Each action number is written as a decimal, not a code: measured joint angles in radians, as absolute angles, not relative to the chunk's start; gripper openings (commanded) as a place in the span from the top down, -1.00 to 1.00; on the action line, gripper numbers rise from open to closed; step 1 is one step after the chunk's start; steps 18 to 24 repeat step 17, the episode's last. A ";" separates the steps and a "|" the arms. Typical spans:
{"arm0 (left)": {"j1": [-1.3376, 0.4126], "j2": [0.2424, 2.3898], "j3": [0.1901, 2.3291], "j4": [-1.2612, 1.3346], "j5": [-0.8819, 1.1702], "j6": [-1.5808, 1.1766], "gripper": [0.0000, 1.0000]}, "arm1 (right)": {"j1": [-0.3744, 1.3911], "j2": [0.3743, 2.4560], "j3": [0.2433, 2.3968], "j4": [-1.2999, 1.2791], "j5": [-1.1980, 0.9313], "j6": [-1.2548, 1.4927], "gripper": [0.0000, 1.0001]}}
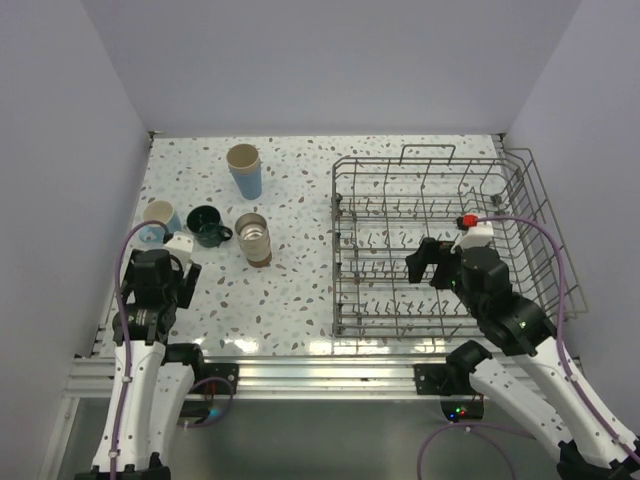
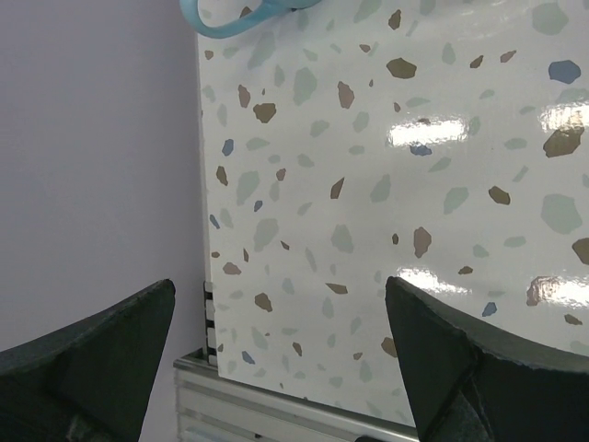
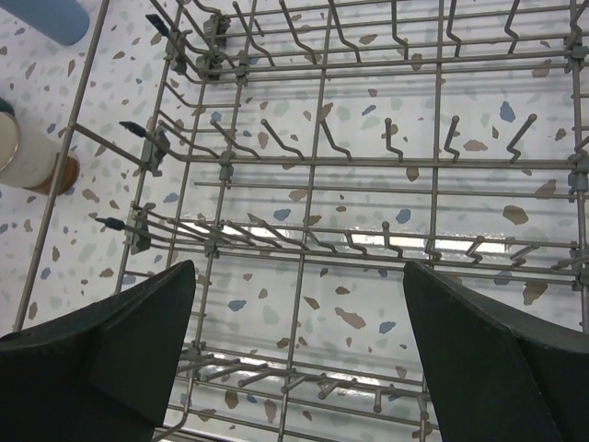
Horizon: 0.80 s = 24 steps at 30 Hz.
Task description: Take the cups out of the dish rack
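Seemingly emptied, the dish rack (image 1: 440, 215), a grey wire basket of upright tines and raised sides, sits at the right of the speckled table (image 1: 300, 290), with no cup visible inside. Four cups stand grouped at the left, well apart from the rack, probably as the unloading area: a light blue tumbler (image 1: 244, 172), a light blue mug (image 1: 158, 218), a dark teal mug (image 1: 206, 226) and a glossy beige-and-brown cup (image 1: 254, 240). The right gripper (image 3: 299, 276) hovers over the rack, jaws wide and empty; the left gripper (image 2: 281, 295), likewise wide and empty, hangs near the mugs.
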State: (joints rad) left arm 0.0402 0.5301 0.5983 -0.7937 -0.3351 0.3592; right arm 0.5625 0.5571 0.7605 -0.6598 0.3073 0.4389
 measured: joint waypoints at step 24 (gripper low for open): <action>0.046 0.518 0.563 -0.747 -0.366 0.350 -1.00 | 0.562 0.569 0.735 -0.658 0.297 0.406 -0.97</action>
